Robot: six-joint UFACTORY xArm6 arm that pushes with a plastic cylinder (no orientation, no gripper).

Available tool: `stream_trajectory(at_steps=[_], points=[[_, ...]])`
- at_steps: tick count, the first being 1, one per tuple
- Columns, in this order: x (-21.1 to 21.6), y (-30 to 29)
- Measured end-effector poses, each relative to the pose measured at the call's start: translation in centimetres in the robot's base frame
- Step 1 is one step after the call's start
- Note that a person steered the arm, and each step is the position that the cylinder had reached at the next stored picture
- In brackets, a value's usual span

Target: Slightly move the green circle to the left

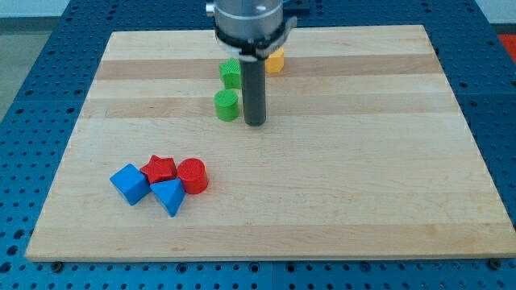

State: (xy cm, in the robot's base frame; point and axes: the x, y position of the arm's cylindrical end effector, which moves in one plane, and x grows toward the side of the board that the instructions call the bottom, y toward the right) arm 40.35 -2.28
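The green circle (226, 105) is a short green cylinder on the wooden board, above the view's centre. My tip (255, 122) stands just to its right, a small gap apart, at about the same height in the view. A second green block (230, 73), of unclear shape, lies right above the circle, partly behind the rod.
A yellow block (276, 60) sits behind the rod at the view's top. At the lower left is a cluster: a blue cube (129, 184), a red star (160, 169), a red circle (193, 176) and a blue triangle (168, 196). The board (339, 185) ends at blue pegboard.
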Motion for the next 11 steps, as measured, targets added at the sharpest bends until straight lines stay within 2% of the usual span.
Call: stream_trajectory(at_steps=[5, 6, 11], points=[[-1.5, -3.0], [-1.3, -5.4], [-2.3, -7.2]])
